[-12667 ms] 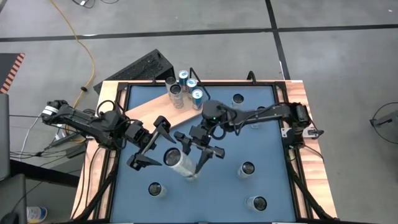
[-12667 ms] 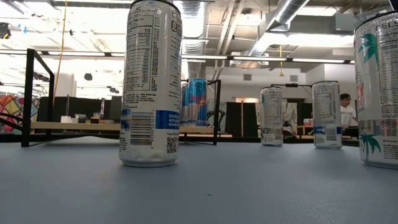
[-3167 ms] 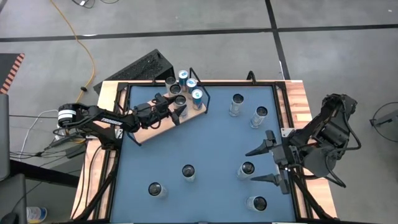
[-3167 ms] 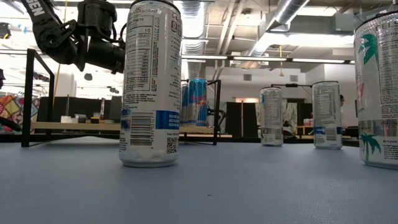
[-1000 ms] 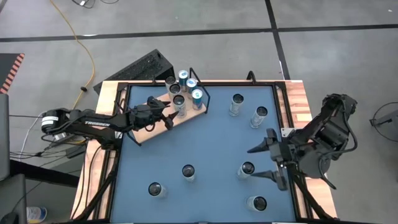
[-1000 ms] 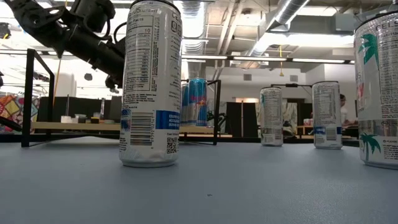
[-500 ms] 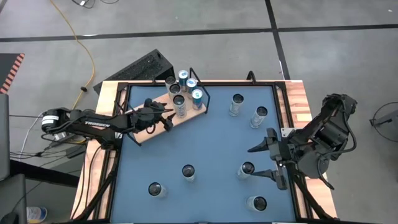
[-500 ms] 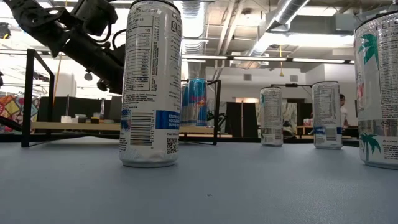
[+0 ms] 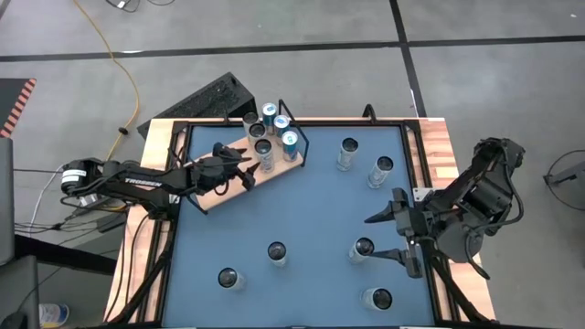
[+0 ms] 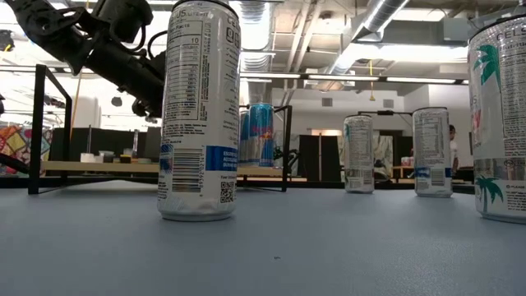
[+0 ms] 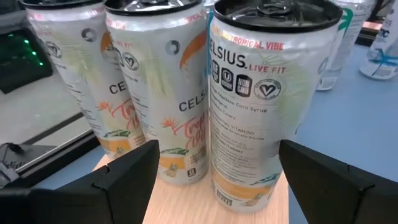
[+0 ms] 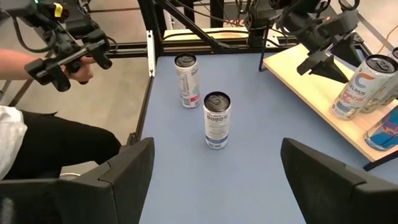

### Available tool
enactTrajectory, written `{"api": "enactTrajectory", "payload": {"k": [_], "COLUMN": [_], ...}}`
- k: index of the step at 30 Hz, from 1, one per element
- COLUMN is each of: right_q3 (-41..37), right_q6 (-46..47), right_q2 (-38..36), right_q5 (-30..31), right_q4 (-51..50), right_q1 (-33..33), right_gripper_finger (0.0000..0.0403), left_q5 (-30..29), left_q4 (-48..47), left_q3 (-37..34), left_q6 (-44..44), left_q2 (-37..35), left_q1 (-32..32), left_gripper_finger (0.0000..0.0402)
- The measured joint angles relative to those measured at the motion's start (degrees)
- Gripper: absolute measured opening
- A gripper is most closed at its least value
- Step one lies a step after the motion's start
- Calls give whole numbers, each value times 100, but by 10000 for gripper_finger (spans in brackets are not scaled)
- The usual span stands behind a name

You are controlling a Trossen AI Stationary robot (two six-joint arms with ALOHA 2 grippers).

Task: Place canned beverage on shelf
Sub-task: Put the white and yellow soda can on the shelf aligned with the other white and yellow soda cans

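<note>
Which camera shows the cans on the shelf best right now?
High view: all six cans on the shelf visible from above. Left wrist shows three close up; low view mostly hides them behind a near can; right wrist catches the edge.

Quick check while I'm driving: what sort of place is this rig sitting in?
Probably an open lab or workshop: exposed ceiling ducts, bare concrete floor with a loose yellow cable, and a seated person beside the blue table.

Pale-wood shelf (image 9: 222, 187) lay angled at the blue table's far-left corner, black wire frame at its far end. Six cans stood upright on it in a tight cluster (image 9: 270, 132) by the frame: white Celsius cans (image 11: 264, 99) and blue ones. Six more cans (image 9: 276, 252) stood upright, scattered on the tabletop.
</note>
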Motion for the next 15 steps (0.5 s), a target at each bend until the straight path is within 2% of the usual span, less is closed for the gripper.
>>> {"api": "enactTrajectory", "payload": {"k": [15], "right_q3": [0], "right_q6": [2], "right_q2": [2], "right_q5": [2], "right_q4": [2], "right_q1": [0], "right_gripper_finger": [334], "left_q5": [58], "left_q4": [425], "left_q3": [0], "left_q6": [-119], "left_q2": [166], "left_q1": [13], "left_gripper_finger": [318]}}
